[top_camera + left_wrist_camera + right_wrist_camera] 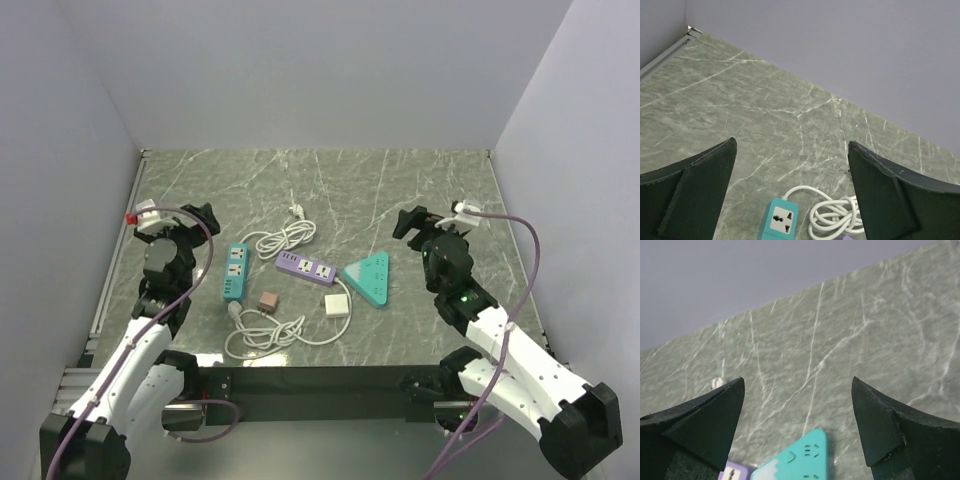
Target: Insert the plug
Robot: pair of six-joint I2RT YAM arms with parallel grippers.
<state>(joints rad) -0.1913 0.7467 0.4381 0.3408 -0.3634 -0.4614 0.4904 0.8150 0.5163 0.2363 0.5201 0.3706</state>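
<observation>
Marble table: left gripper and right gripper both spread wide, holding nothing. Between them lie a teal triangular socket block, a purple strip and a teal strip. The plug lies flat on the table, just nearside of the purple strip, unheld.

You have the plug lying on the table, just in front of the middle power strip. The triangular socket block sits right of that strip, cube adapter left of the plug, second strip further left.
</observation>
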